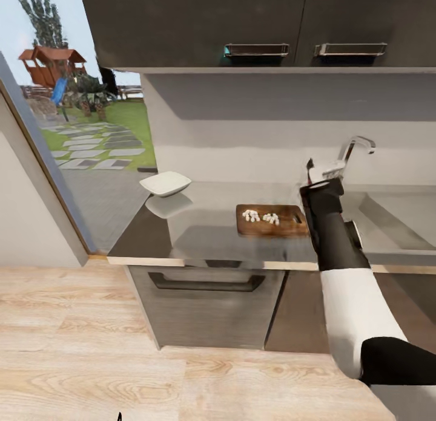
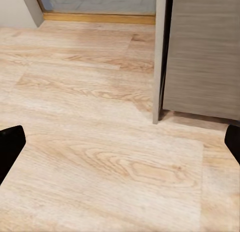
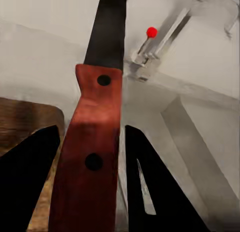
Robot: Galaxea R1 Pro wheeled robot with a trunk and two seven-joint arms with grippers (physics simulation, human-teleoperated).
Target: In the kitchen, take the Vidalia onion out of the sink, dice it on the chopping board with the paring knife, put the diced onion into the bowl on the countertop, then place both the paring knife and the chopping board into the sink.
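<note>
right arm (image 1: 348, 270): white sleeve, black forearm and elbow; black fingers (image 3: 25, 177).

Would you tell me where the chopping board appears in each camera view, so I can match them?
Head view: the chopping board lies on the countertop, just left of the right arm.
Left wrist view: wooden floor and a cabinet front.
Right wrist view: the board sits beside the paring knife, away from the tap.
Shared landmark: the tap.

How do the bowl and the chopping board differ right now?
The bowl is white and empty; the chopping board is brown wood with diced onion on it. The bowl is raised with a squarish rim; the board lies flat. The bowl sits near the counter's left end, the board nearer the sink. Both rest on the countertop.
</note>
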